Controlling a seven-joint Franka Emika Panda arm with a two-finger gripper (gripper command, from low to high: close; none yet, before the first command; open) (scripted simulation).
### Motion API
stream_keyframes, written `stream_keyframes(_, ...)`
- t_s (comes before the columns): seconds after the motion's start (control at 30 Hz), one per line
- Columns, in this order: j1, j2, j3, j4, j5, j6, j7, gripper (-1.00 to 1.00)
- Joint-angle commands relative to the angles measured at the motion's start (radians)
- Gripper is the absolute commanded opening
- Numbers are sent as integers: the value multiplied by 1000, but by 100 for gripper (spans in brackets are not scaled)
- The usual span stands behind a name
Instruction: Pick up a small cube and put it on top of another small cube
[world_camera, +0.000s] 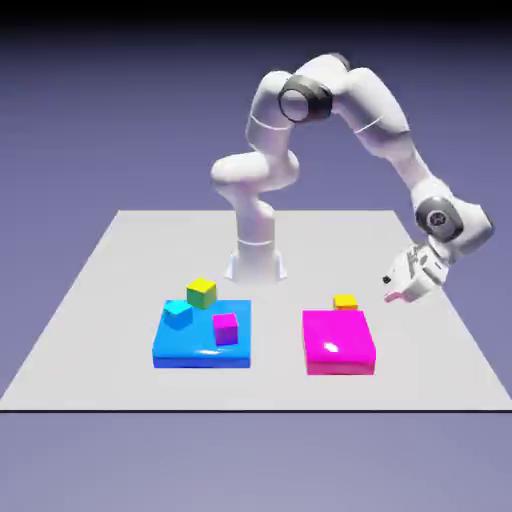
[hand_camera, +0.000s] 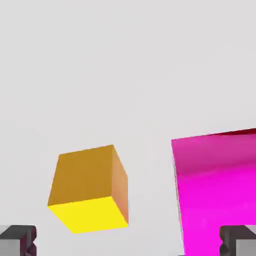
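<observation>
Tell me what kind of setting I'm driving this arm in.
A rendered simulation tabletop, not a real room: a flat grey table before a plain blue-violet backdrop, with only coloured blocks on it, such as the small orange cube, the flat magenta block and the flat blue block.

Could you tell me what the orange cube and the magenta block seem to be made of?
Orange cube: flat, uniform faces with no highlights, so matte, perhaps painted plastic or wood. Magenta block: bright glare spot on top, so glossy, likely smooth plastic. Both are rendered; material is uncertain.

Orange cube (world_camera: 345, 301) clear on 3 sides; magenta block (world_camera: 339, 341) crowds its front.
</observation>
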Motion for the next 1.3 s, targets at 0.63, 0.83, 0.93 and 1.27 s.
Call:
stream_keyframes(0.63, -37, 438, 45, 48, -290, -419, 236, -100)
stream_keyframes(0.83, 46, 356, 48, 176, -237, -489, 148, -100)
stream_keyframes(0.93, 69, 247, 21, 186, -231, -460, 76, -100)
stream_keyframes(1.27, -26, -12, -320, -110, -394, -229, -103, -100)
